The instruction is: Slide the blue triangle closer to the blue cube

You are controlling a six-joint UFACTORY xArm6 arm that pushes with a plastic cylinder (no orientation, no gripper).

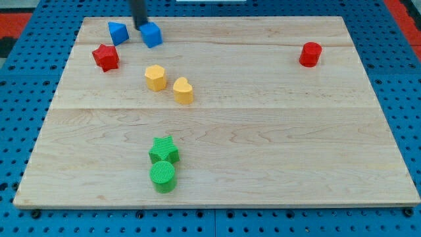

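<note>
Camera view showed the pale wooden board (263, 131) filling most of the frame, lying on a blue perforated table (13, 131). At the board's top left sat the two blue pieces: the blue plastic triangle (118, 32), leftmost, and the blue plastic cube (152, 35) just to its right, near each other but with a narrow strip of wood between them. My tip (141, 25) stood in that gap's upper part, touching or all but touching the cube's top-left edge; I could not tell which. The rig carried no jaws, only the rod, so there was nothing to open or close.

I judged the task largely done, since the pair already sat close; what remained, if anything, was a short nudge of the triangle rightward, and my tip was on the wrong side for that.

Elsewhere: a green star (164, 150) touching a green cylinder (162, 176), two yellow blocks (155, 77) (183, 90) mid-board, a red star (105, 57) below the triangle, and a red cylinder (310, 54) far right.
</note>
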